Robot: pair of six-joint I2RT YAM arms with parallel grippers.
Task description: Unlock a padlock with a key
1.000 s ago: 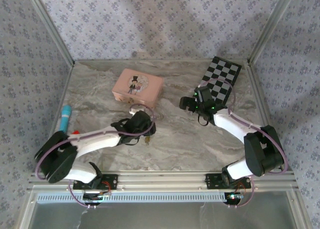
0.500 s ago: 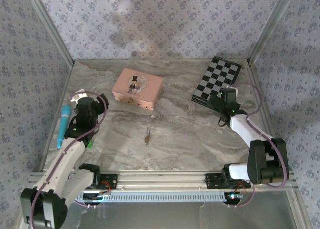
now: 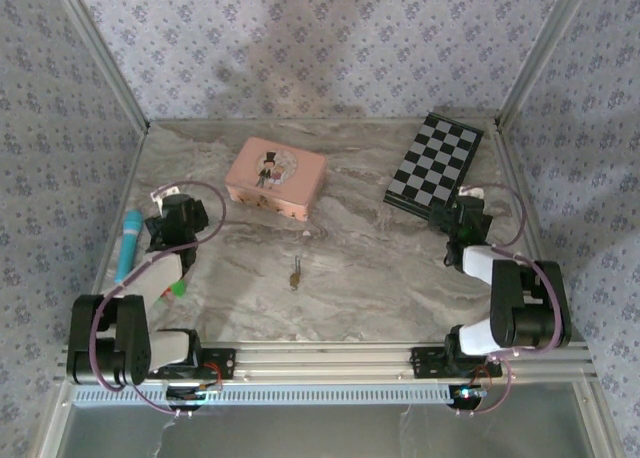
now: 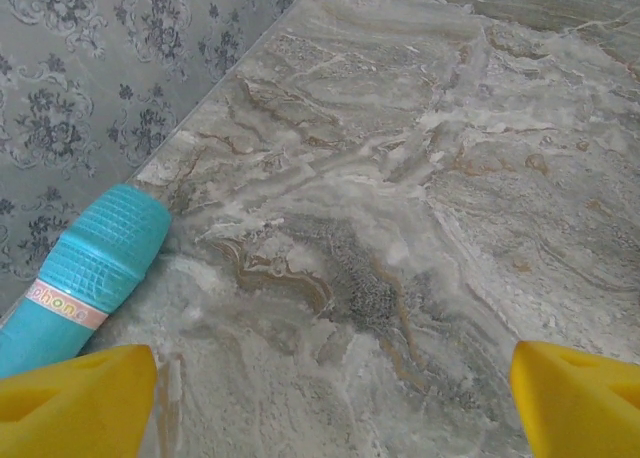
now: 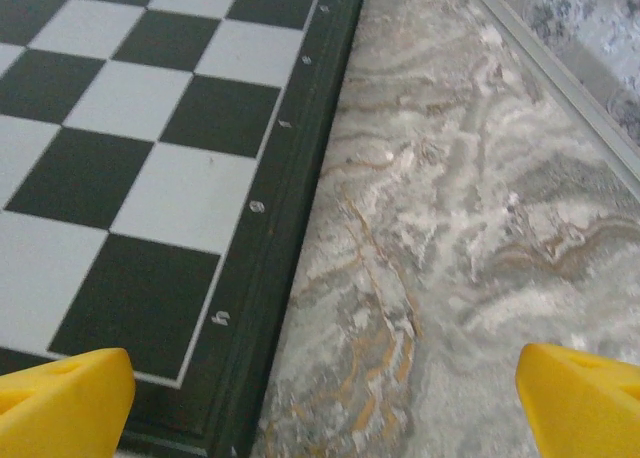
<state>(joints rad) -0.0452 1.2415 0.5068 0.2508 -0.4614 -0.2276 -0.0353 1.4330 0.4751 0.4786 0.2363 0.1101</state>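
Brass-gold and tiny, the padlock (image 3: 295,276) lies loose on the marble table (image 3: 380,288), near the middle and a little toward the near edge, well apart from both arms and touched by neither. Behind it, toward the back left, sits the pink box (image 3: 276,176) with a picture on its lid. The left gripper (image 3: 170,216) is drawn in over the left side of the table, beside the teal microphone (image 3: 128,246); in the left wrist view its yellow fingertips (image 4: 70,398) stand spread wide with nothing between them but bare marble, and the microphone's (image 4: 85,278) grille end lies just beyond the left one, against the patterned wall. The right gripper (image 3: 455,216) sits at the near corner of the chessboard (image 3: 437,163); in the right wrist view its yellow fingertips (image 5: 60,393) are likewise spread wide and hold nothing, one over the chessboard's (image 5: 130,158) dark border, the other over marble.
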